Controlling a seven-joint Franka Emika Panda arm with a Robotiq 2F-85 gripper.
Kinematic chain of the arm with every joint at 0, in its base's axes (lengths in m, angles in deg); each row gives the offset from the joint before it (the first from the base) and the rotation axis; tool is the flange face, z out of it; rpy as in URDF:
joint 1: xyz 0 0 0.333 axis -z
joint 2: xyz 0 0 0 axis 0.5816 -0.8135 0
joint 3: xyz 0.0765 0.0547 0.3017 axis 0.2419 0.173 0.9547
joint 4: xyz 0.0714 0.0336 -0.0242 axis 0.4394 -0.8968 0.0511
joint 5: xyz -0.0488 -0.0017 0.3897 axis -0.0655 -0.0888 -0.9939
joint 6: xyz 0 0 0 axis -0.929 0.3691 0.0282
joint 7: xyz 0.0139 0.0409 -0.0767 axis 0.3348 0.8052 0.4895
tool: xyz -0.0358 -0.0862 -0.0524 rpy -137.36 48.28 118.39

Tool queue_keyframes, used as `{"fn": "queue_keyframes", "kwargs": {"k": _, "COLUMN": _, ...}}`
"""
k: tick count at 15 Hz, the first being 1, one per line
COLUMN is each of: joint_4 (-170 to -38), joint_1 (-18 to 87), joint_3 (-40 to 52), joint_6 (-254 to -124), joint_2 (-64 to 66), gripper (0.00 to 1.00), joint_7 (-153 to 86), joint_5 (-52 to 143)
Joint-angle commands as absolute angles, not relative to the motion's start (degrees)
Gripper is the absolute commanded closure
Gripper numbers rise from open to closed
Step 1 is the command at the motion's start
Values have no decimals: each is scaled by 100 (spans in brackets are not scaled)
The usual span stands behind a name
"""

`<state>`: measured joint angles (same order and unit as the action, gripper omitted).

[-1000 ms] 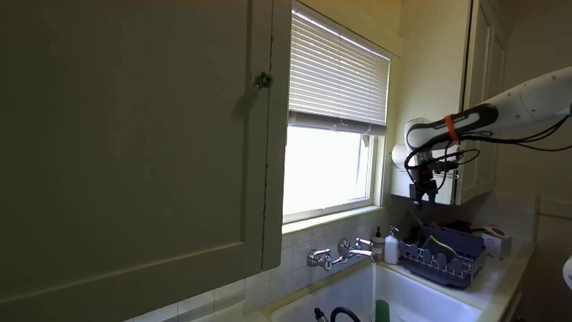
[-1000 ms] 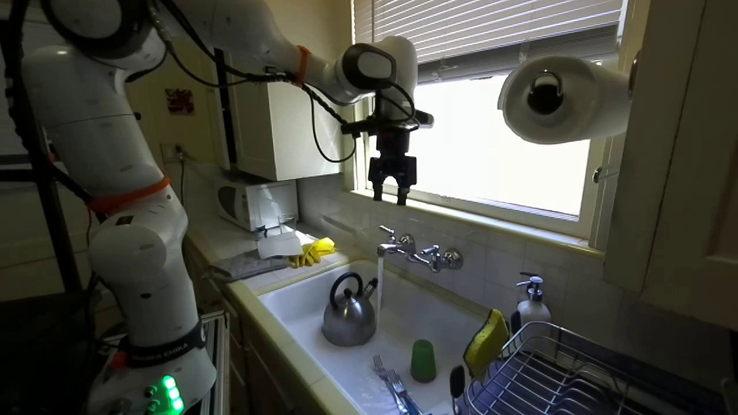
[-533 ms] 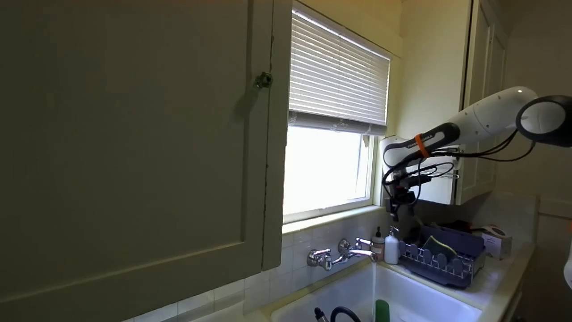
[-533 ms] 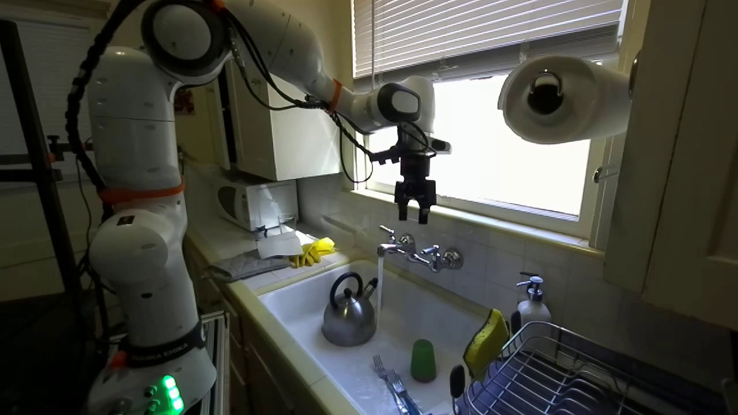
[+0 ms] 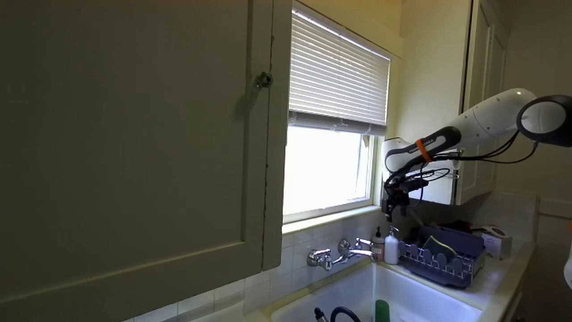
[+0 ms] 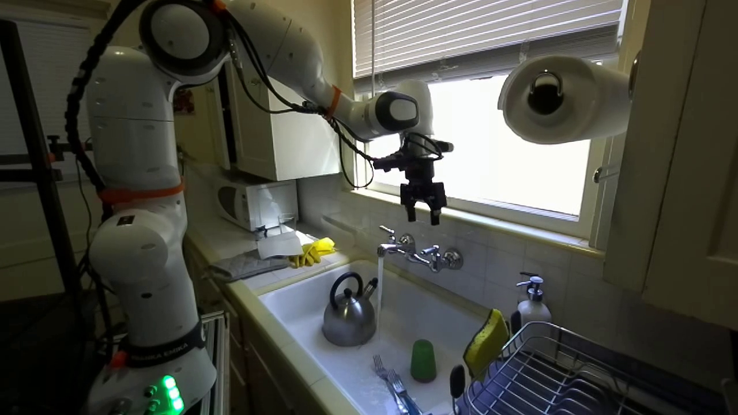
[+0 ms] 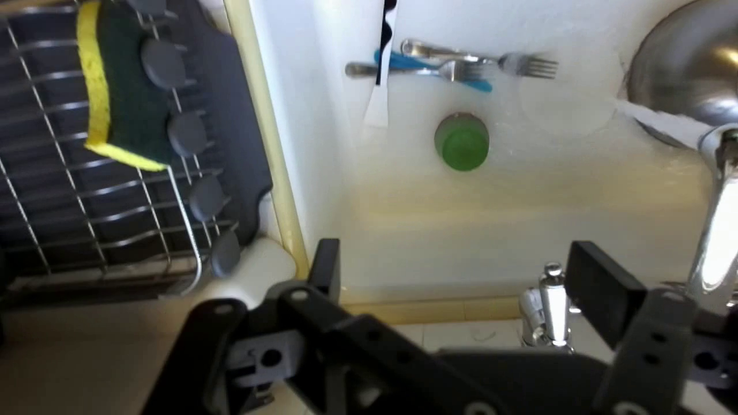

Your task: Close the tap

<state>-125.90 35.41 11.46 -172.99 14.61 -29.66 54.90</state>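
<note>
The chrome tap is mounted on the tiled wall above the sink; it shows in both exterior views [image 5: 357,253] [image 6: 420,257]. Water runs from its spout into the sink. In the wrist view its spout [image 7: 715,230] is at the right edge and a side handle [image 7: 555,305] shows near the right finger, inside the gap. My gripper is open and empty, above the tap and apart from it, slightly tilted; it shows in both exterior views [image 5: 396,214] [image 6: 424,219] and in the wrist view [image 7: 455,259]. The rest of the tap is partly hidden in the wrist view.
The sink [image 6: 311,369] holds a steel kettle [image 6: 349,320], a green cup [image 6: 424,362] and forks [image 6: 398,386]. A dish rack [image 6: 553,369] with a sponge [image 6: 487,344] and a white soap bottle [image 6: 534,308] stand beside it. A paper towel roll [image 6: 594,104] hangs above.
Over the last second my gripper has come down and moved across toward the tap's handles. In the last half second it has tilted slightly and shifted a little. The water still runs.
</note>
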Motion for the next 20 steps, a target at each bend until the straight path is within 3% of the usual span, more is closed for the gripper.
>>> {"fn": "queue_keyframes", "kwargs": {"k": 1, "joint_4": -13528, "joint_1": 3594, "joint_3": 1070, "joint_6": -18790, "joint_2": 1749, "gripper": 0, "joint_7": -2066, "joint_5": 5273}}
{"fn": "queue_keyframes", "kwargs": {"k": 4, "joint_4": -13781, "joint_1": 3633, "joint_3": 1061, "joint_6": -19616, "joint_2": 1585, "gripper": 0, "joint_7": -842, "joint_5": 4515}}
{"fn": "queue_keyframes", "kwargs": {"k": 7, "joint_4": -13309, "joint_1": 3618, "joint_3": 1031, "joint_6": -18767, "joint_2": 1187, "gripper": 0, "joint_7": -1462, "joint_5": 4363}}
{"fn": "queue_keyframes", "kwargs": {"k": 8, "joint_4": -13581, "joint_1": 3608, "joint_3": 1052, "joint_6": -19257, "joint_2": 1407, "gripper": 0, "joint_7": -1203, "joint_5": 4436}}
{"fn": "queue_keyframes", "kwargs": {"k": 20, "joint_4": -12348, "joint_1": 3670, "joint_3": 1339, "joint_6": -19256, "joint_2": 129, "gripper": 0, "joint_7": -626, "joint_5": 3790}}
